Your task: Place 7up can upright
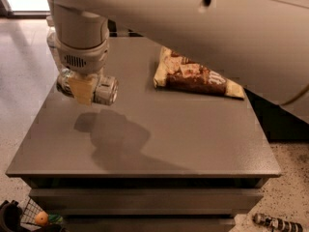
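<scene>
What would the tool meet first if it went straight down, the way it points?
Probably the bare table top, near its left edge. The tool hangs above it, gripping the can sideways; nothing else shows below.
</scene>
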Controlling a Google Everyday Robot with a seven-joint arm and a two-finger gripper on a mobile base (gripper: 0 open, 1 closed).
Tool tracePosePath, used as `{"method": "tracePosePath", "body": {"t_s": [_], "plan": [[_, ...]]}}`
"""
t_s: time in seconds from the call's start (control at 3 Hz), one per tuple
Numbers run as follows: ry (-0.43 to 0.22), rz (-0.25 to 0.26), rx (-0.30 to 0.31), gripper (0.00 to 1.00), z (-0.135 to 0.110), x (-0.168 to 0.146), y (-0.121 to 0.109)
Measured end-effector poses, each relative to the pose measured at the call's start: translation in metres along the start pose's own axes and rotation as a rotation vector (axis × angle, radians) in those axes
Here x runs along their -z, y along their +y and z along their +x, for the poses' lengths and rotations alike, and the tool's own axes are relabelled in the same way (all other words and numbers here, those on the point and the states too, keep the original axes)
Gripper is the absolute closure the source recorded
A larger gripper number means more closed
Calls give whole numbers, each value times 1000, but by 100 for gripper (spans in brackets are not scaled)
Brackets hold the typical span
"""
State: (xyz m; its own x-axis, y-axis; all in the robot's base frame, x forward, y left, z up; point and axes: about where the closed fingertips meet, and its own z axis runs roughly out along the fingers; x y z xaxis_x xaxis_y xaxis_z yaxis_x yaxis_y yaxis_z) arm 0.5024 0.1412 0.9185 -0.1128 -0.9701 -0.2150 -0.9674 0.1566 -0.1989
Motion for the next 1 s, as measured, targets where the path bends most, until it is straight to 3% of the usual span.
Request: {"method": "tracePosePath", "body": {"t_s": [0.33, 0.67, 1.0], "plan": [[-180, -14, 45, 100, 7, 6, -2], [-424, -22, 81, 100, 1, 9, -9], [-586, -31, 122, 100, -11, 15, -13]]}}
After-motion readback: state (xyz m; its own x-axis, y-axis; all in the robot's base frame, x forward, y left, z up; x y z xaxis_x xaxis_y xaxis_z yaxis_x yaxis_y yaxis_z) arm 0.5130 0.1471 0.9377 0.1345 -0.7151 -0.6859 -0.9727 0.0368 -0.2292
